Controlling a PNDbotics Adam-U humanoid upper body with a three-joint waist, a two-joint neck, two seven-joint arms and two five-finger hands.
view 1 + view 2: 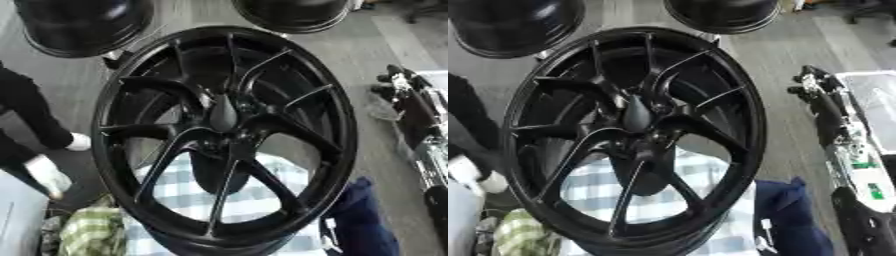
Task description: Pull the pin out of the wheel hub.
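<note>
One black wheel hub (224, 135) fills the middle, standing over a checked cloth (188, 192); the tapered dark pin (223, 114) sits at its centre. I judge it stiff, smooth and slippery, best pinched near its base. At right, a robot arm (833, 120) shows more fully in the right eye view; a person's white shoes are visible at left.

A workshop or garage is showing here: black alloy wheels (223, 137) are standing about (two more (514, 22) behind) on grey carpeted floor (350, 55).
</note>
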